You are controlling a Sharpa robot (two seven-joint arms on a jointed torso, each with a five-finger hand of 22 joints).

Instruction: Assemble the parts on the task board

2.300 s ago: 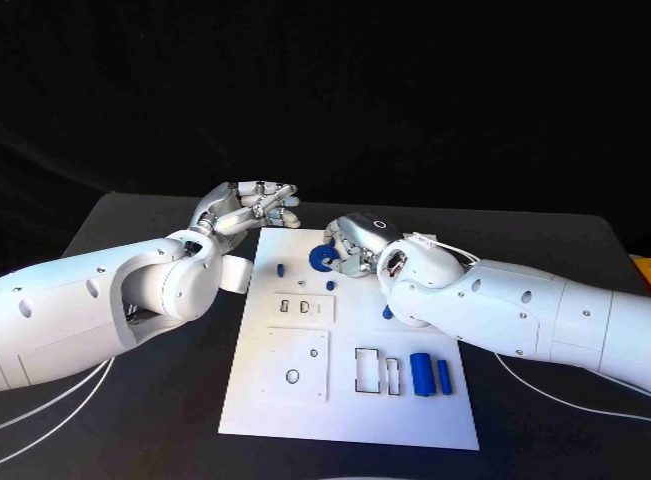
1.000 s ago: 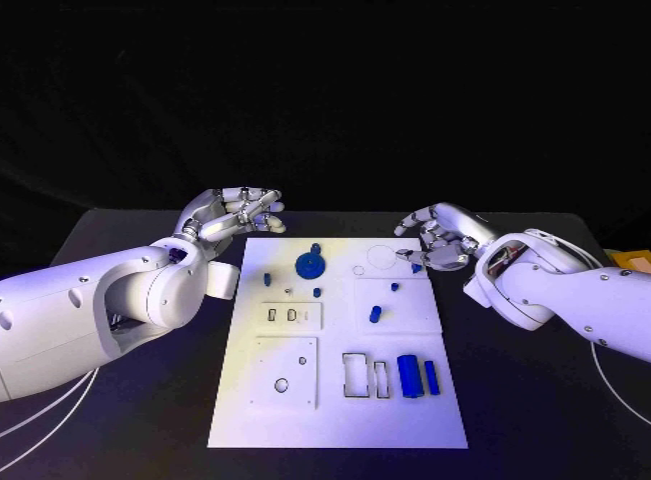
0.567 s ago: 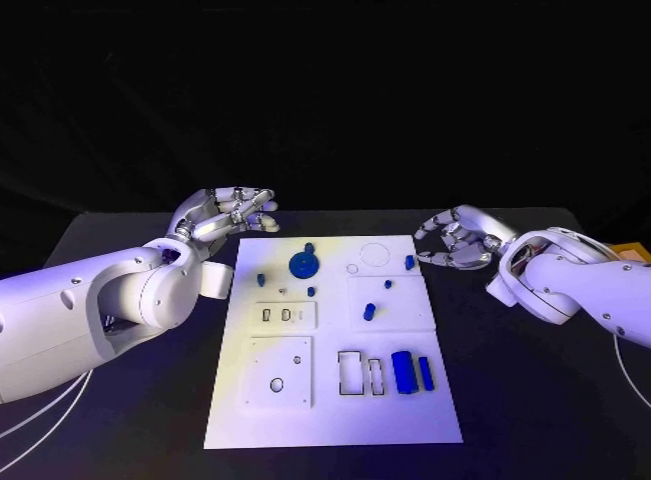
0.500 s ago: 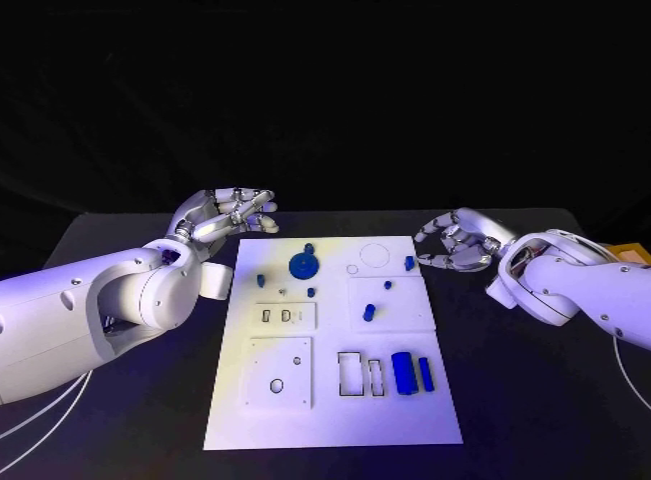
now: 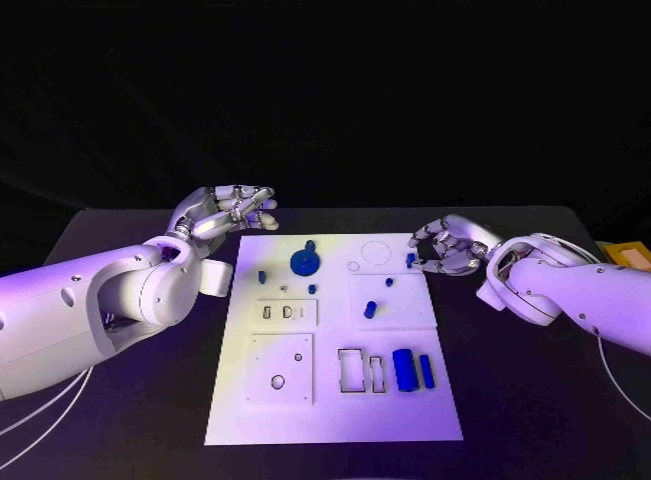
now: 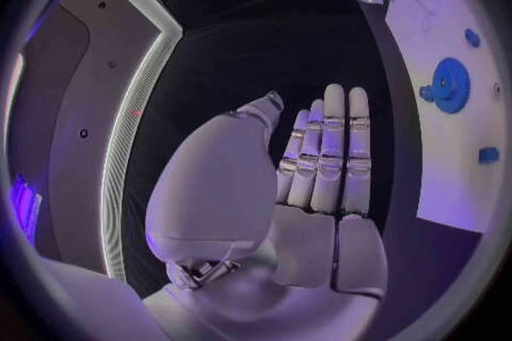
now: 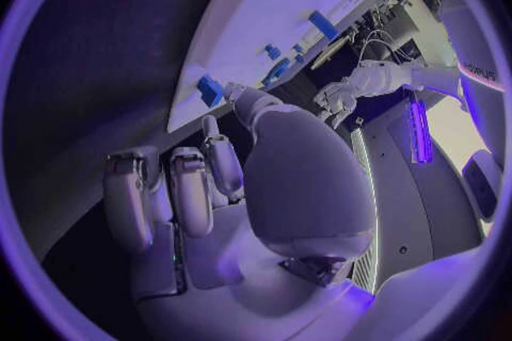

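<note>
The right hand [image 5: 448,245] is curling loosely, holding nothing, just beside a small blue peg [image 5: 409,260]; looking light, stiff, slippery; pinching its sides seems best; left hand [image 5: 227,211] is hovering empty, fingers apart.

Dim violet light, black surroundings, sharp head view, wrist views bent at edges

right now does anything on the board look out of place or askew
Mostly tidy. The gear sits flat near the board's far end, and two bars lie side by side near its right edge. One small blue piece sits at the board's far right edge, by the right hand, which holds nothing. No visible damage.
</note>
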